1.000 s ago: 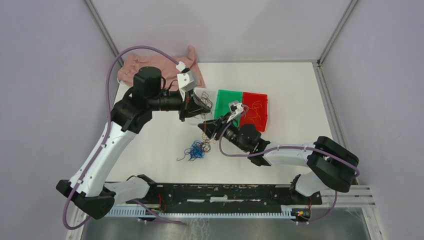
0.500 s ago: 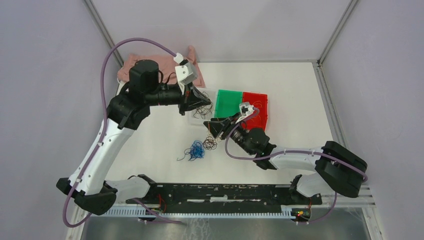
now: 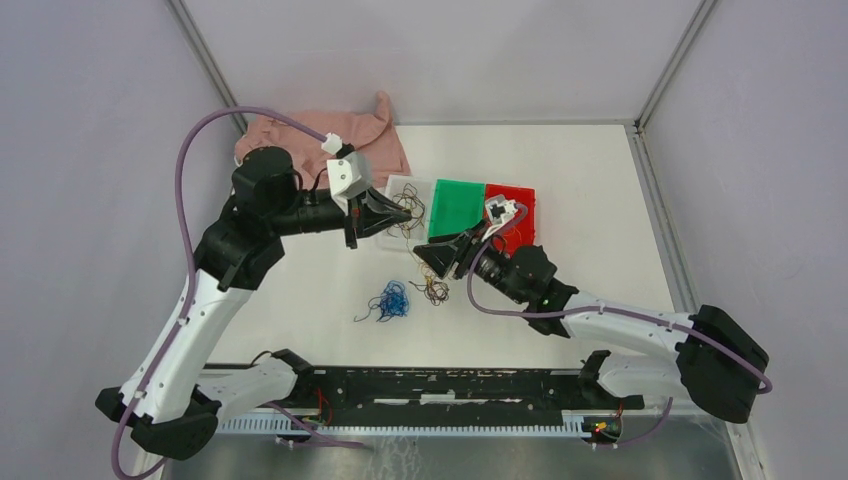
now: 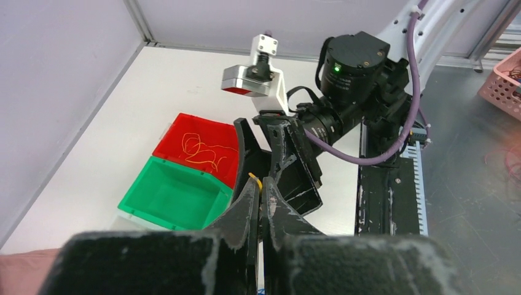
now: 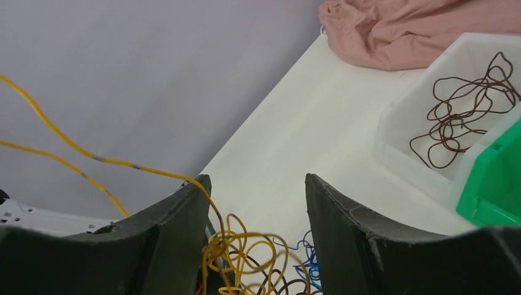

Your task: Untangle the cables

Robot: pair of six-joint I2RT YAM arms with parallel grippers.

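Right claw agape over cables, near white bin

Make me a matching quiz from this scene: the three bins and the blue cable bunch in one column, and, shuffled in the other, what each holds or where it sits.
Column one:
1. red bin
2. white bin
3. green bin
4. blue cable bunch

Column two:
A. lies loose on the table
B. holds dark brown strands
C. sits between the other two bins
D. holds a yellow-orange strand

Pairs: 1-D, 2-B, 3-C, 4-A
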